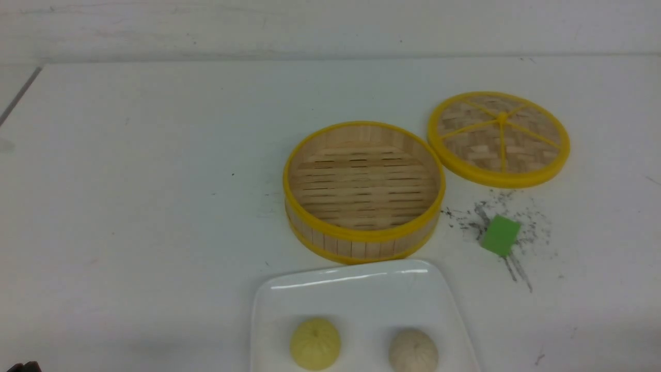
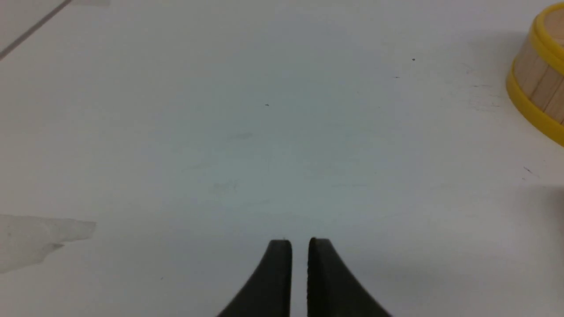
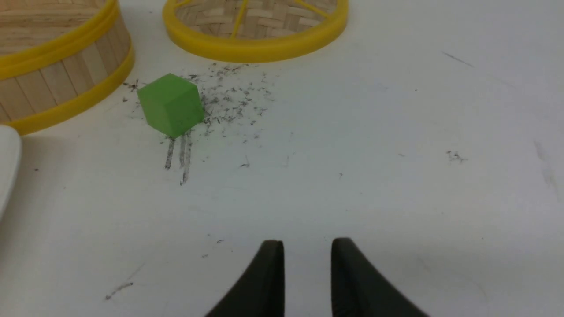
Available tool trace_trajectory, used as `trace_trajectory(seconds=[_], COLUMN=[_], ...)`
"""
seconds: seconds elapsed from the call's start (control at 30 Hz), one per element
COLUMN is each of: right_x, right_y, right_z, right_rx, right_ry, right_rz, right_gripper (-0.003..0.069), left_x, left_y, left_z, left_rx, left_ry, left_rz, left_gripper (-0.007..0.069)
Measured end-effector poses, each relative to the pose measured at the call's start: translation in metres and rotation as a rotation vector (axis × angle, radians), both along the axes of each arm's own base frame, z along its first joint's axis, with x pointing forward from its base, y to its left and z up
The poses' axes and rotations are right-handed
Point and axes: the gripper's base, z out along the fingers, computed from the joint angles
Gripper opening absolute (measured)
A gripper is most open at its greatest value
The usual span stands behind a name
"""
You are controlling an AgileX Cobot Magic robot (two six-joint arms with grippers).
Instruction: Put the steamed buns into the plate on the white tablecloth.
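The pale yellow bun [image 1: 315, 344] and the off-white beige bun [image 1: 413, 351], both round and pleated, sit apart on the glossy white plate [image 1: 361, 299]. The left gripper [image 2: 300, 241] is parted slightly, the right gripper [image 3: 308, 242] spread a little wider, both empty.

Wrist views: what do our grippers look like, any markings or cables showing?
Left gripper and right gripper match: two dark, near-black fingers each, slim, with squared-off ends. I see no markings or cables on them. The arms' own look can't be told from these pictures.
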Motion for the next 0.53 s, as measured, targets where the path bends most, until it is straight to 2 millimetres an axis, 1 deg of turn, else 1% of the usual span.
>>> trace_trajectory(seconds=[0.53], right_x=[0.0], right_y=[0.0], right_z=[0.0], right_rx=[0.0], right_ry=[0.0], right_rz=[0.0], right_gripper=[0.0209], left_x=[0.0], left_y=[0.0011], left_z=[0.0001], left_rx=[0.033], left_ry=[0.0], left_rz=[0.003], left_gripper=[0.0108])
